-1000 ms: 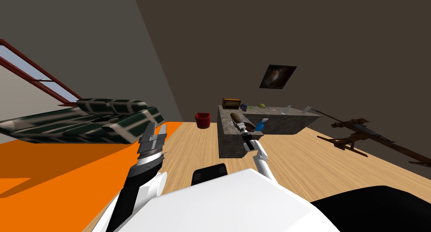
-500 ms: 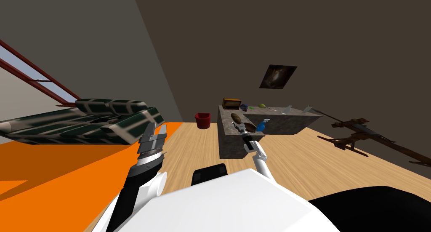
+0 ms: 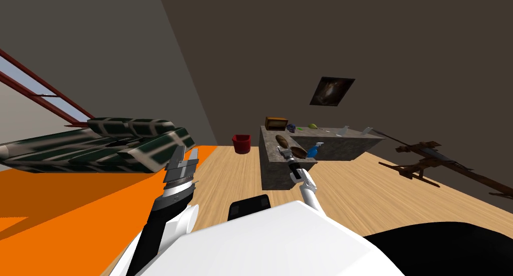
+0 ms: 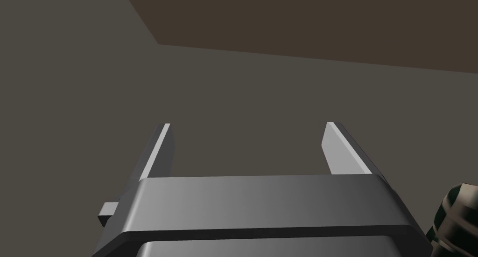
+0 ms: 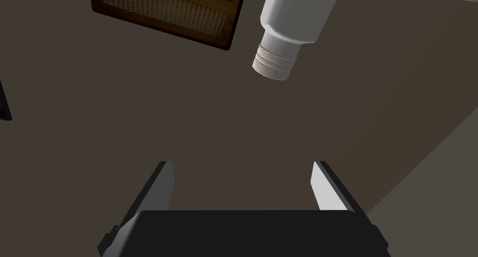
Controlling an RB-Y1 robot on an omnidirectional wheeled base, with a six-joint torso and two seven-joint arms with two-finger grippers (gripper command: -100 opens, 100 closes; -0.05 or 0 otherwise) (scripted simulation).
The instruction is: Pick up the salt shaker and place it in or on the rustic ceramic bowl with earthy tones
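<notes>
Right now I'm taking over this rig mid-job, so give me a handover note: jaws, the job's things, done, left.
Left gripper: jaws open, empty, raised beside my chest.
Right gripper: jaws open, empty, out over the grey counter.
Salt shaker: white, ahead of the right gripper, apart from it, near a wooden box.
Bowl: probably the brown one on the counter by the right gripper.
Done: nothing grasped yet. Left: grasp the shaker, set it in the bowl.

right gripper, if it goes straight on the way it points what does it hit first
Probably only the dark wall, though depth is unclear. The right gripper is open, and the white salt shaker and wooden box lie aside of its line.
</notes>
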